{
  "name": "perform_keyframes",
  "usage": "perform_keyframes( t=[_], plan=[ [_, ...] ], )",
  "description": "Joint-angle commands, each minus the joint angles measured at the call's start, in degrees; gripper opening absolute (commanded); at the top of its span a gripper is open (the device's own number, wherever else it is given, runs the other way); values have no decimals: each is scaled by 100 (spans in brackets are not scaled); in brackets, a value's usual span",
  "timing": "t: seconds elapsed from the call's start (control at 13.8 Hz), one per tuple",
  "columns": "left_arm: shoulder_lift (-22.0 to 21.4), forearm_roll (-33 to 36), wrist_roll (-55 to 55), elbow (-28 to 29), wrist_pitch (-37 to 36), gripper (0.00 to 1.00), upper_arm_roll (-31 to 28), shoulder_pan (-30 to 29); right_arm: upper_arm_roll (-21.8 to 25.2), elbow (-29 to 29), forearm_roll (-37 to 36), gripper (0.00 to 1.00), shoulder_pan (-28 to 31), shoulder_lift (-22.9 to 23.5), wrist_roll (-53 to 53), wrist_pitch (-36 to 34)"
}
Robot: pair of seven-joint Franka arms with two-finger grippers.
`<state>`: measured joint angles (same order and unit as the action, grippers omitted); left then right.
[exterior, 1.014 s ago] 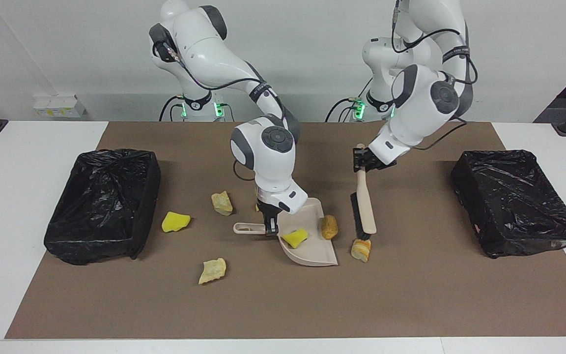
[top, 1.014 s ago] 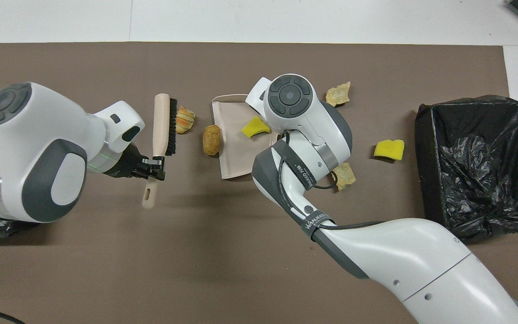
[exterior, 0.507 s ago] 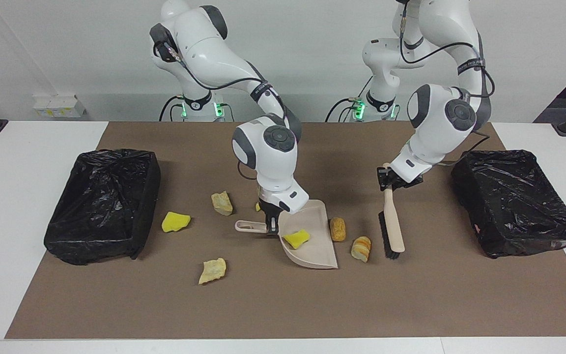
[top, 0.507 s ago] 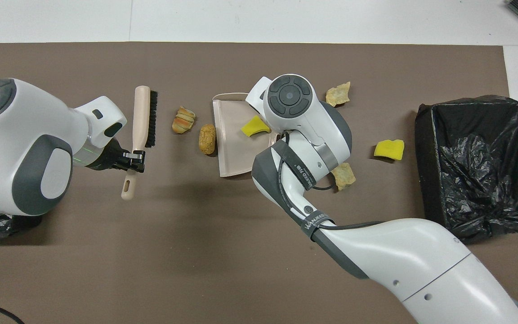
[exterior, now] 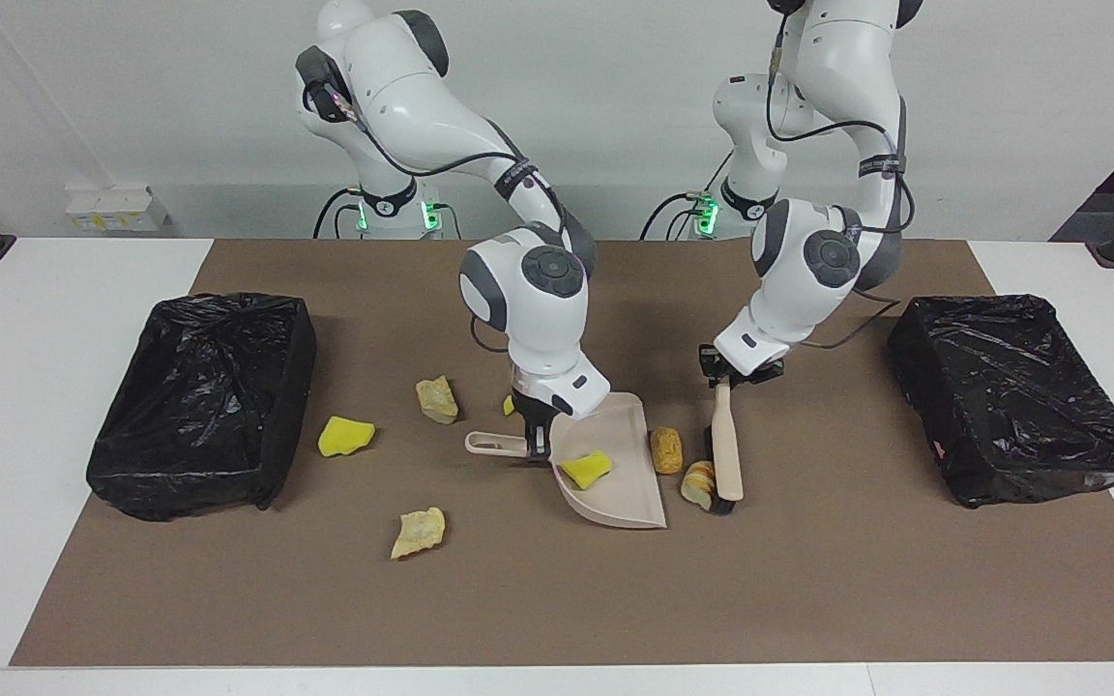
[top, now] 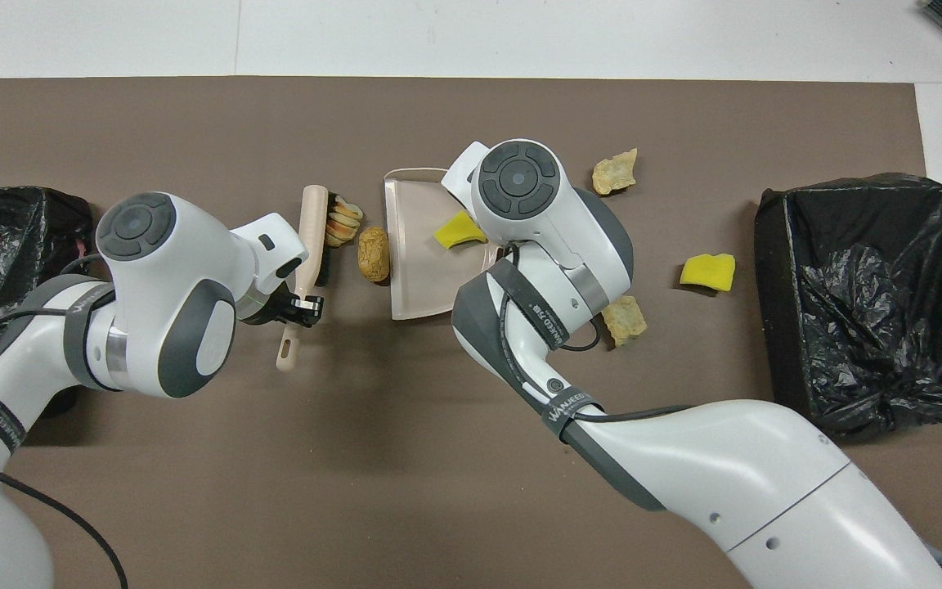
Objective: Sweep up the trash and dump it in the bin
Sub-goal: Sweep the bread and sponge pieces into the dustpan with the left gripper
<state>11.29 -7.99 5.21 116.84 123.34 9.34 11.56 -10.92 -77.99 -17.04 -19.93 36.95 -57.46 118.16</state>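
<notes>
your table carries a brown mat (exterior: pixel 557 599) with a black-lined bin (exterior: pixel 199 406) at the right arm's end and a second bin (exterior: pixel 1016 396) at the left arm's end.

dustpan (exterior: pixel 615 474): flat on the mat near the middle, its open mouth toward the left arm's end, one yellow sponge chunk (exterior: pixel 584 469) already lying in it. right gripper (exterior: pixel 535 440) is clamped on the pan's handle, its arm bent over steeply from above.

brush (exterior: pixel 726 454): left gripper (exterior: pixel 733 372) is closed tight on the handle, wrist tilted down. long axis of the brush runs near-to-far from the robots, about parallel to the pan's mouth, bristles facing the pan.

key relation: the striped bread piece (top: pixel 342 222) sits touching the bristles on the pan side; the brown bread lump (top: pixel 374 254) lies between it and the pan's lip, just beside the lip. both lie in the line of a stroke toward the right arm's end. you'd judge the next move a short sideways push with the brush kept low and parallel to the lip.

not yet gathered, all toward the right arm's end from the pan: a yellow chunk (exterior: pixel 345 435) near the bin there, a pale crusty lump (exterior: pixel 437 398) nearer the robots, a beige scrap (exterior: pixel 419 532) farther out.
</notes>
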Motion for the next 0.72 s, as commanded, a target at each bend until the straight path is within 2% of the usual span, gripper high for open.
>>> perform_keyframes(
  t=[0.0, 0.14, 0.36, 0.65],
  plan=[
    [-346, 8, 392, 419, 60, 0, -46, 486, -59, -68, -19, 0, 50, -4, 139, 129],
    [-390, -97, 604, 401, -169, 0, -29, 697, -59, -85, -19, 0, 50, -4, 130, 120],
    [-364, -589, 1208, 278, -108, 0, -28, 1049, -59, -94, -19, 0, 59, -4, 122, 120],
    [-381, -634, 1325, 217, -134, 0, -55, 998, -59, -94, -19, 0, 94, -4, 69, 137]
  ],
)
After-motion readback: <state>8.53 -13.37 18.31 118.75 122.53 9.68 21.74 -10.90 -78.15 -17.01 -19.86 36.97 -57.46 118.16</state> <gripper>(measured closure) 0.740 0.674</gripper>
